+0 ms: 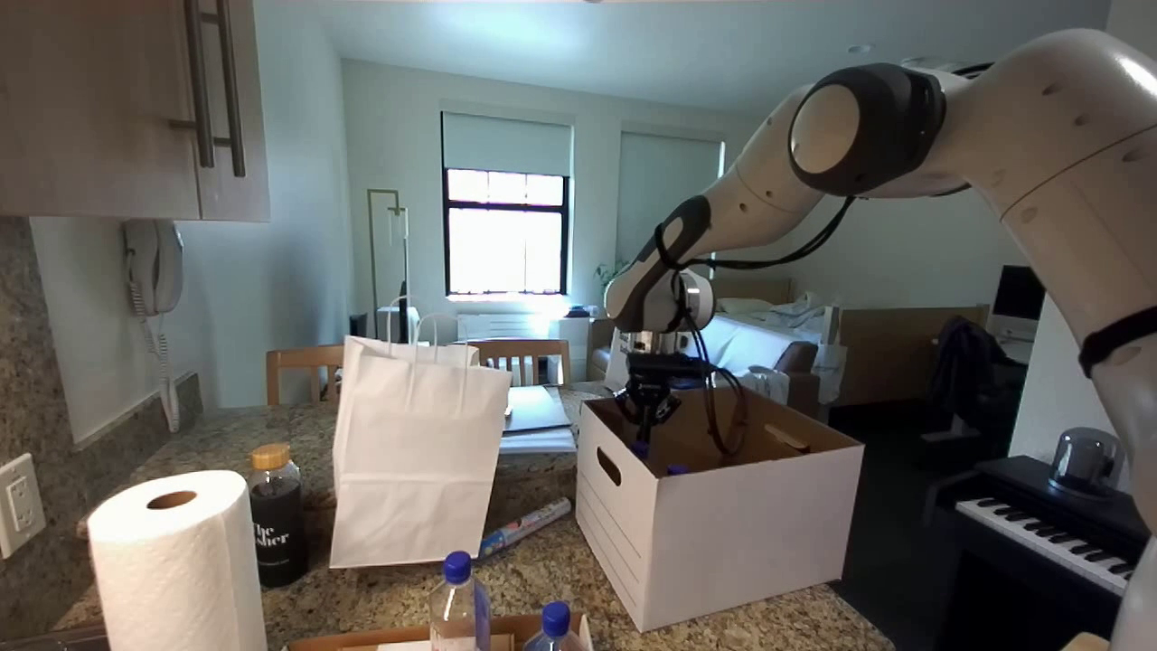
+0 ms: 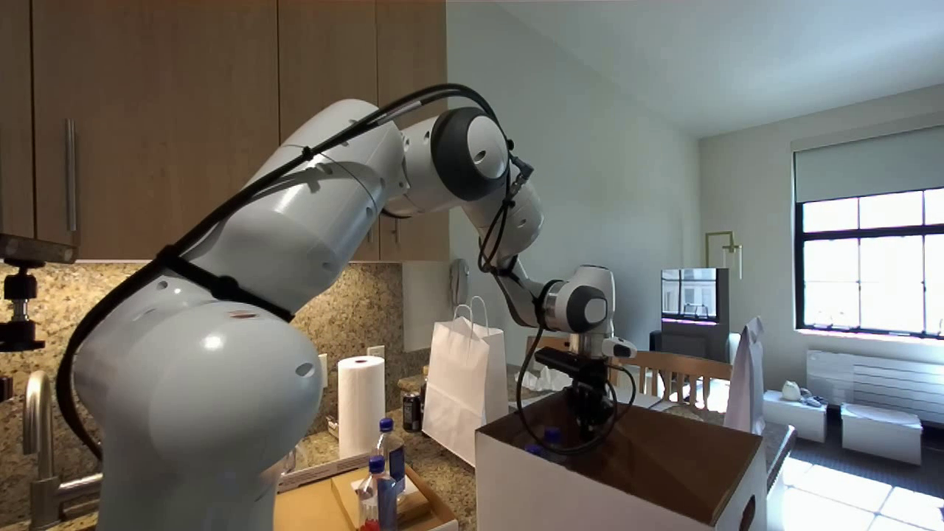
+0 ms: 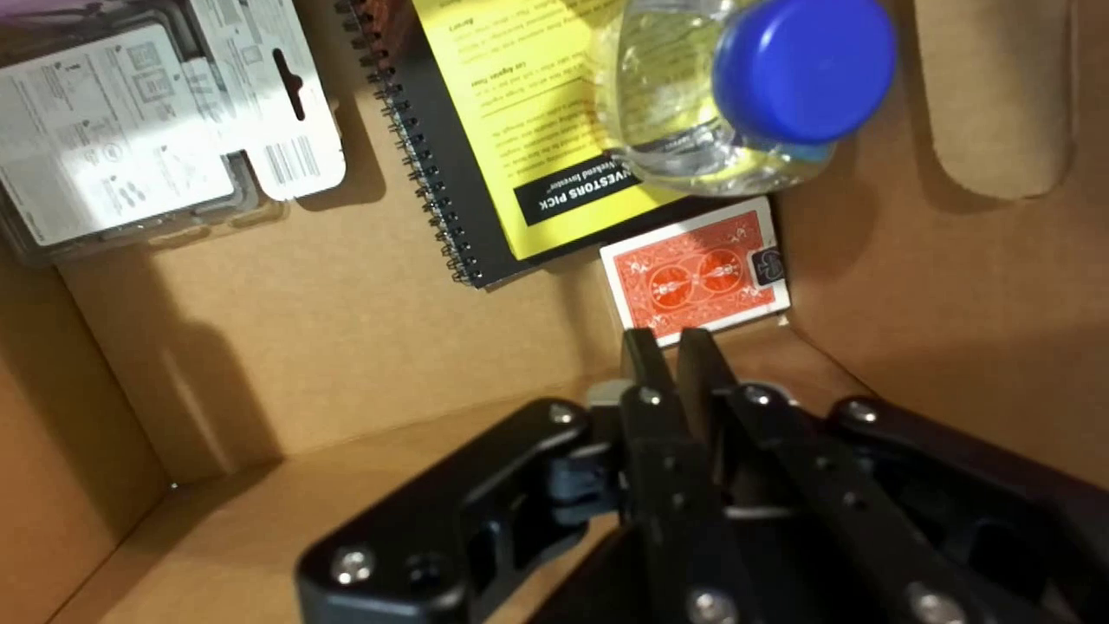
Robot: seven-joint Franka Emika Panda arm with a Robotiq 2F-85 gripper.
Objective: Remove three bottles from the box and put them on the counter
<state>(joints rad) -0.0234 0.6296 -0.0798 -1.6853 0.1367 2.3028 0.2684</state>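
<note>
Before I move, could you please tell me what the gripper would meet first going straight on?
Probably the red pack of playing cards beyond the gripper in the wrist view, though depth is unclear.

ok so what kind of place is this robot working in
Most likely someone's home, perhaps an apartment with an open kitchen. The wall cabinets and the faucet suggest the kitchen, while the piano-style keyboard hints at living space close by.
</note>
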